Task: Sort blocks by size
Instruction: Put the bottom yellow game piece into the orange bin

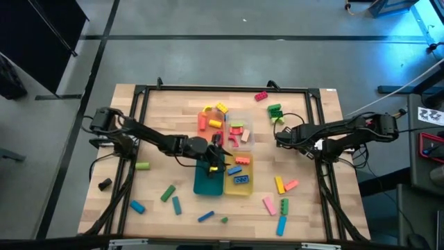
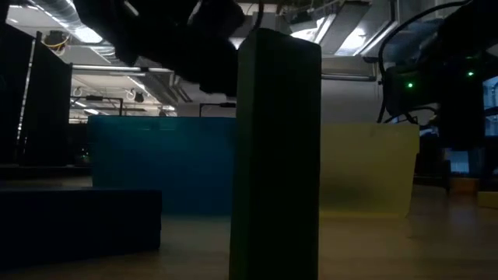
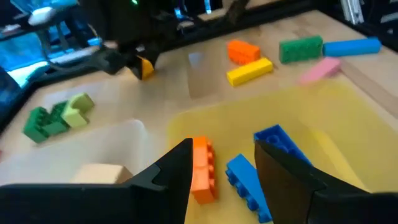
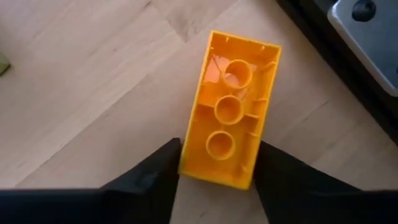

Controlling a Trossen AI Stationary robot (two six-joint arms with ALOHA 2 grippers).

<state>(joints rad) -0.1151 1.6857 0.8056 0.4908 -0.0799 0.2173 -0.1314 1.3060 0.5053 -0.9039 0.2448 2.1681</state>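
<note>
My left gripper (image 1: 219, 157) hangs open over the yellow tray (image 1: 248, 186), touching nothing. In the left wrist view (image 3: 227, 180) an orange brick (image 3: 203, 169) and two blue bricks (image 3: 247, 185) lie in the tray below its fingers. My right gripper (image 1: 283, 136) is at the table's right, shut on an orange-yellow brick (image 4: 231, 109), which also shows in the left wrist view (image 3: 145, 67). A clear tray (image 1: 248, 136) holds red and pink blocks. A teal tray (image 1: 207, 185) stands left of the yellow one. My right gripper pinches the orange-yellow brick between its two fingers, on the two long sides near one end (image 4: 214, 171). The fingers lie across the brick. Its hollow underside faces the wrist camera, and its free end sticks out past the fingertips. I cannot tell whether it is clear of the table.
Loose blocks lie around the trays: red (image 1: 261, 96) and green (image 1: 275, 110) at the far right, yellow (image 1: 279, 184), pink (image 1: 269, 205) and blue (image 1: 281, 225) at the near right, green (image 1: 167, 193) and blue (image 1: 137, 206) at the near left. A dark green block (image 2: 276, 155) stands close before the low camera.
</note>
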